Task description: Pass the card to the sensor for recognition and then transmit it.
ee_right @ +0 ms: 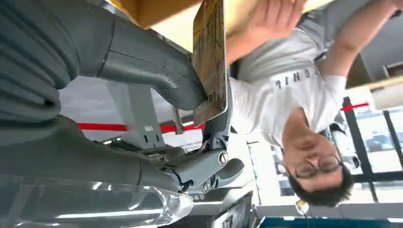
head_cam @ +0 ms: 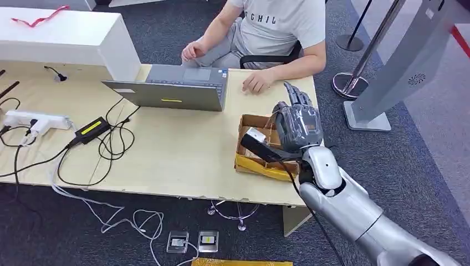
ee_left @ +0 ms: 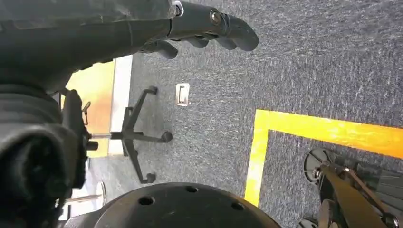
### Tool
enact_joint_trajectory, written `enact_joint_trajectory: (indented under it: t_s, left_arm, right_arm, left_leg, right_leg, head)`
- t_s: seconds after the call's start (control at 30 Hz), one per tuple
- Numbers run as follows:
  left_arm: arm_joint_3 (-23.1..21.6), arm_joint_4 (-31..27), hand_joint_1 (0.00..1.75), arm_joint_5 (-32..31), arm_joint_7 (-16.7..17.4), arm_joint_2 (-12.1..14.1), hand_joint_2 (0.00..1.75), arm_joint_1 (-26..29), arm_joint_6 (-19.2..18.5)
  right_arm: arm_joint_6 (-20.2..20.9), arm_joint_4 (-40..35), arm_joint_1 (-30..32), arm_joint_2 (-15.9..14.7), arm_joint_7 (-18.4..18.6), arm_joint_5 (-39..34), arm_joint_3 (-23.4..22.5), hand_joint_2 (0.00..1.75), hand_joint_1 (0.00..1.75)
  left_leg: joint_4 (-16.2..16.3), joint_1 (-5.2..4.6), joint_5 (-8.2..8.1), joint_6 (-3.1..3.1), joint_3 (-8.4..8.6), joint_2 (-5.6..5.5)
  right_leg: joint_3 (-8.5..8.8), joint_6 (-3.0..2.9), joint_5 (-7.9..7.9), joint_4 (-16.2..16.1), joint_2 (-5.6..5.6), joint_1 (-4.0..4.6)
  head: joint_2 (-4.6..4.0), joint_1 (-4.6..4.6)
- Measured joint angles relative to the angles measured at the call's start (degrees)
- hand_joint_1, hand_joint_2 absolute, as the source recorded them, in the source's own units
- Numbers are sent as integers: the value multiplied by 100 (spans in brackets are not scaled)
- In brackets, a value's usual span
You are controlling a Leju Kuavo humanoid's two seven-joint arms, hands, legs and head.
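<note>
My right hand (head_cam: 299, 124) hovers over a shallow cardboard box (head_cam: 249, 164) near the table's right edge, fingers pointing toward the person across the table. In the right wrist view a thin yellowish-brown card (ee_right: 209, 61) stands pinched between the thick thumb (ee_right: 157, 76) and a dark finger of that right hand (ee_right: 142, 95). My left hand (ee_left: 209, 26) hangs low over the carpet, fingers loosely apart and holding nothing. A tall grey gate pillar (head_cam: 410, 61) leans on the floor to the right of the table.
A seated person rests a hand (head_cam: 258, 82) on the table beside an open laptop (head_cam: 177, 88). A power strip (head_cam: 33, 119), an adapter (head_cam: 91, 128) and loose cables lie at the left. Stanchion posts (head_cam: 354, 77) stand at the right, and a chair base (ee_left: 138, 137) sits below.
</note>
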Motion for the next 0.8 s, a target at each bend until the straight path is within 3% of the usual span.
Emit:
enact_joint_trajectory:
  t_s: [0.8]
  left_arm:
    - [0, 0, 0, -166, -48, 0, 0, 0, -118]
  right_arm:
    - [-378, 94, -211, 123, -111, -334, 2, 175, 175]
  left_leg:
    - [0, 0, 0, 0, -2, -1]
  right_leg:
    - [0, 0, 0, 0, -1, 0]
  head:
    - [0, 2]
